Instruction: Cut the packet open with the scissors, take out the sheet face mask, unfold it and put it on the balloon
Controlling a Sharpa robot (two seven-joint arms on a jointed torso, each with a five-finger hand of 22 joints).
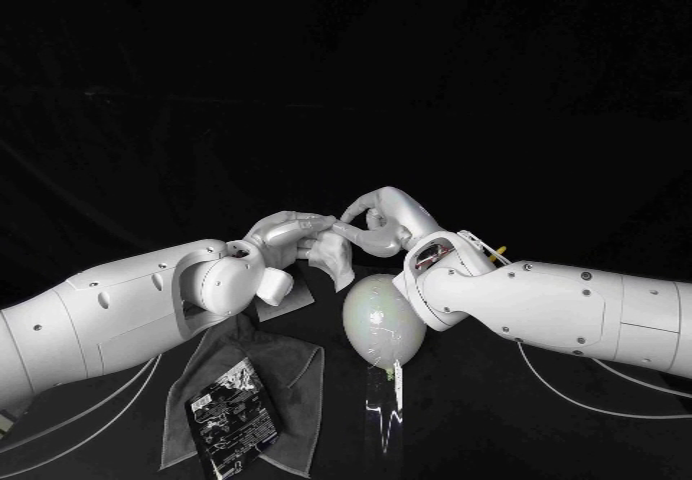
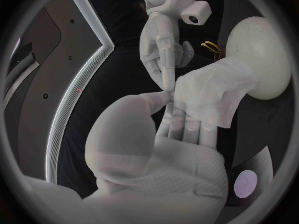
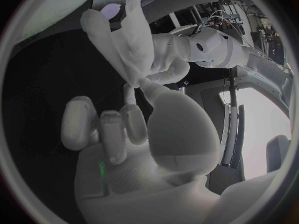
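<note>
I'm looking down on the black surface point(image 1: 548, 430), and the pale, egg-shaped balloon point(image 1: 382, 318) sits in the middle of it, so I'll place everything from there. My two white arms close in above it, the left arm point(image 1: 101, 310) on one side and the right arm point(image 1: 577, 305) on the other. A crumpled grey cloth point(image 1: 274, 370) lies flat on the left-arm side of the balloon. On the near part of that cloth rests the black printed packet point(image 1: 234, 412). The white sheet face mask point(image 1: 335, 265) hangs bunched and folded just above the balloon, off the surface. My left hand point(image 1: 289, 235) grips one edge of it, with the sheet draped over its fingers. My right hand point(image 1: 378, 218) pinches the top of the mask at its fingertips, right against the left hand.
</note>
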